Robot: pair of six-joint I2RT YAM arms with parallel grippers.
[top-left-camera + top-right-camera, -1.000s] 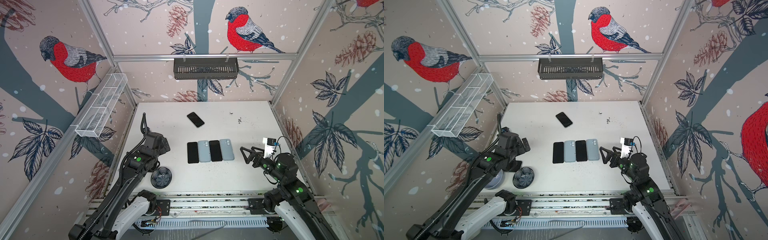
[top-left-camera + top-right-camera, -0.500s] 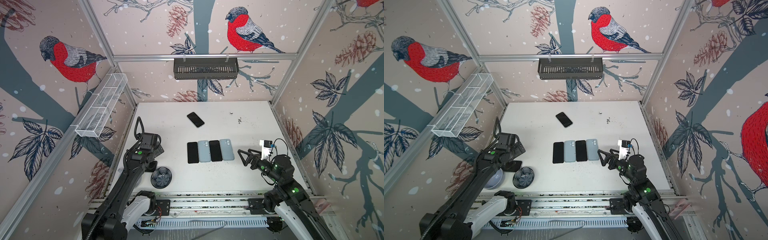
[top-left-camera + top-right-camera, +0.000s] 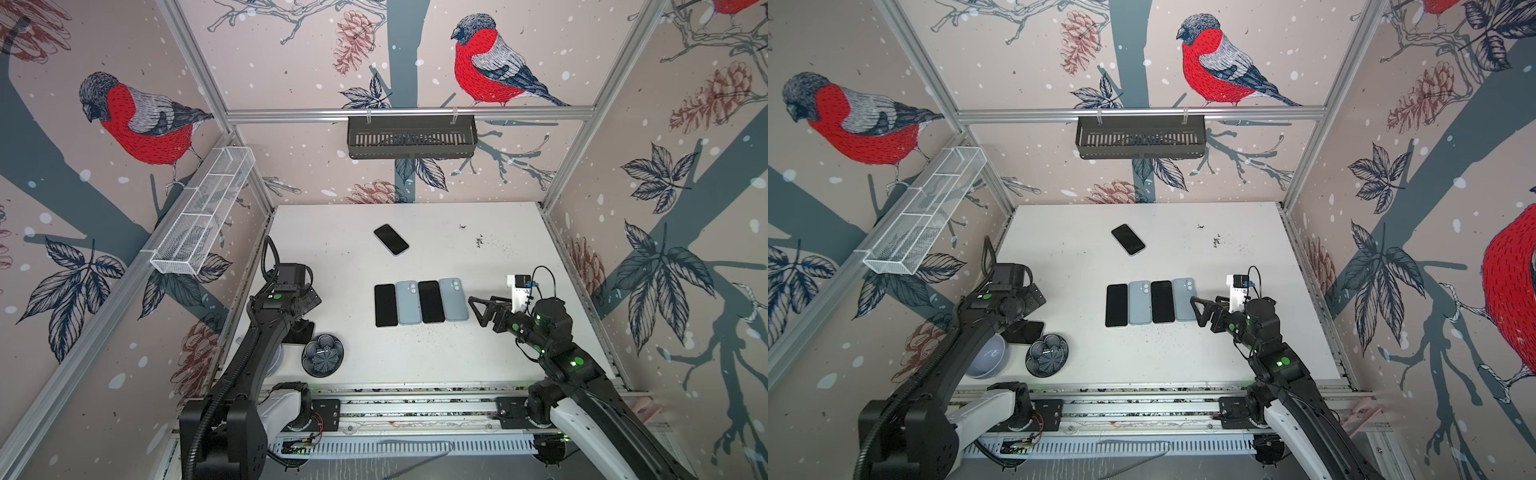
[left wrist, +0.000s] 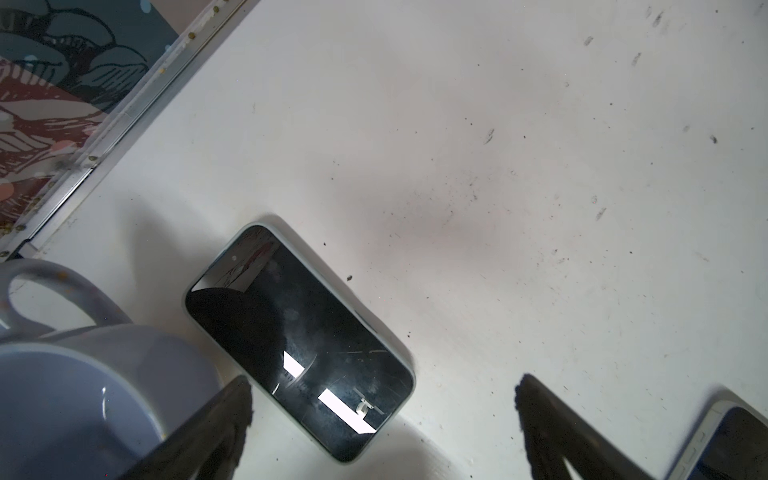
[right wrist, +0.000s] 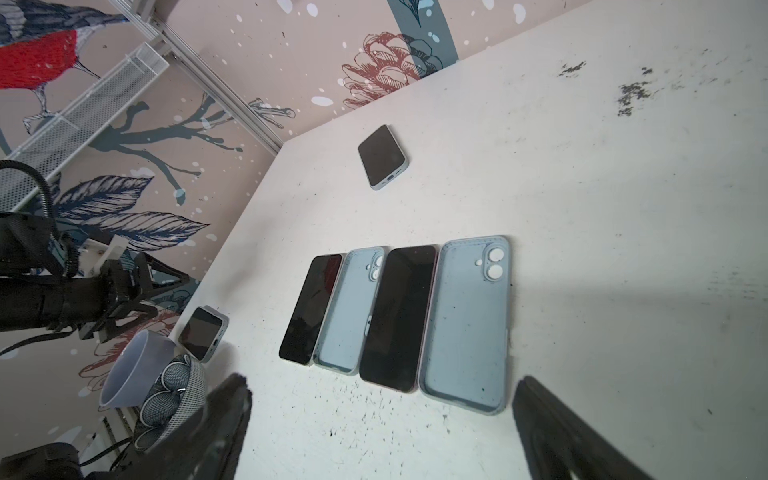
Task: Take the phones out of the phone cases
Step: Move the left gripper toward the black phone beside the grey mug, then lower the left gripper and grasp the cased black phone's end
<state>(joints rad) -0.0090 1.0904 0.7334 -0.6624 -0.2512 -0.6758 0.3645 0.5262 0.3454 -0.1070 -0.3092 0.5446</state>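
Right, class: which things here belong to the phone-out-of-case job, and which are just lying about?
Job: near cased phone; far cased phone; two empty cases; two bare phones.
Lying about: mug; patterned bowl; wire basket; black basket.

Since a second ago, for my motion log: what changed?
The left hand drew back leftward over the cased phone by the mug; the right hand eased toward the row of phones and cases. Both stayed open and empty; nothing else moved.
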